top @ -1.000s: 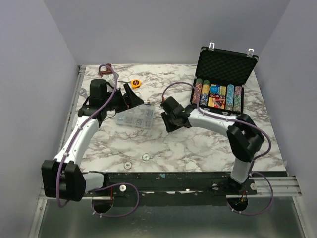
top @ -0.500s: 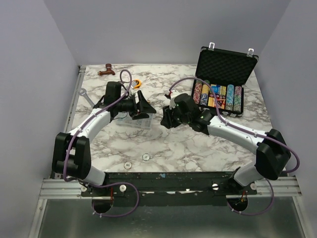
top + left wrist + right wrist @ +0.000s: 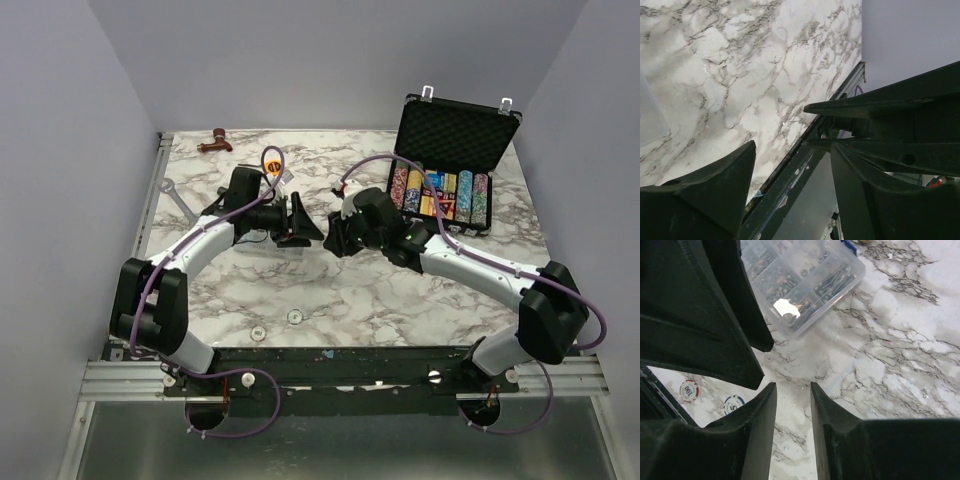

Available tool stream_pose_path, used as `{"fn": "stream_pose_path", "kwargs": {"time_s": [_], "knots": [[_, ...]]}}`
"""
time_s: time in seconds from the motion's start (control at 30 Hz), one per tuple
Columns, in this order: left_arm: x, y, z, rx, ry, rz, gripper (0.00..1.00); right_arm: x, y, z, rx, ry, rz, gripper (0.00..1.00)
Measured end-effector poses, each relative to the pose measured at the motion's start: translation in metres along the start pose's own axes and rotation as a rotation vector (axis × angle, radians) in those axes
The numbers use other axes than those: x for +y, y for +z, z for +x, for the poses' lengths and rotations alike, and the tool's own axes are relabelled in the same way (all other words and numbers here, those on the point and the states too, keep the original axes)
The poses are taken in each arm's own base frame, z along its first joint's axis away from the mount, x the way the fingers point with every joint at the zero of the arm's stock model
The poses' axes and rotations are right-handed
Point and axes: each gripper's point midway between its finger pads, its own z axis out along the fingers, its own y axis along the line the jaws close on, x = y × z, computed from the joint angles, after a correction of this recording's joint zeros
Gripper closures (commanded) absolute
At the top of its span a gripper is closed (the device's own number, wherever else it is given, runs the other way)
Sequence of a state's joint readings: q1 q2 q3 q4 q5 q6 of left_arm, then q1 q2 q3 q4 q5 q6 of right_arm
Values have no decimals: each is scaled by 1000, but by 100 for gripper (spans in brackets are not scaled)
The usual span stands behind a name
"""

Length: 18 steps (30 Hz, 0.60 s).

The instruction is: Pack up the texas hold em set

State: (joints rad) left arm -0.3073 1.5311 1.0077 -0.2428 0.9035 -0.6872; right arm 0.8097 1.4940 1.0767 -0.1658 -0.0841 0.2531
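The texas hold em set's black case [image 3: 455,128] stands open at the back right, its foam-lined lid upright and rows of coloured chips [image 3: 440,195] in its base. Two loose chips, one red-rimmed [image 3: 689,390] and one blue-rimmed [image 3: 733,403], lie on the marble. My left gripper [image 3: 308,222] [image 3: 792,150] is open and holds nothing, pointing right over the table's middle. My right gripper [image 3: 333,238] [image 3: 793,386] faces it tip to tip, open by a narrow gap with only marble between its fingers. The left gripper's black fingers [image 3: 715,315] fill the upper left of the right wrist view.
A clear compartment box [image 3: 805,280] of small parts lies under the left gripper. At the back left are a yellow tape measure [image 3: 272,160], a red-brown tool [image 3: 214,142] and a silver wrench [image 3: 175,195]. The table's front rail [image 3: 790,175] runs below the left fingers.
The left arm has swung right over the clear box toward the middle, its jaws narrowing. The right arm stretched out to meet it, then held still, its jaws closing slightly.
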Motion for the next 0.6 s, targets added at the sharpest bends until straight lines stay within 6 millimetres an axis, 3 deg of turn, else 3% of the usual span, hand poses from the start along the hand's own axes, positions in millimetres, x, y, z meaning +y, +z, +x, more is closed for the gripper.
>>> {"fn": "stream_pose_path", "kwargs": {"time_s": [0.27, 0.6], "knots": [[1, -14, -8, -79, 82, -85, 29, -8, 1, 0, -8, 19, 47, 58], [7, -24, -17, -142, 117, -166, 22, -12, 18, 17, 42, 71, 63, 50]]}}
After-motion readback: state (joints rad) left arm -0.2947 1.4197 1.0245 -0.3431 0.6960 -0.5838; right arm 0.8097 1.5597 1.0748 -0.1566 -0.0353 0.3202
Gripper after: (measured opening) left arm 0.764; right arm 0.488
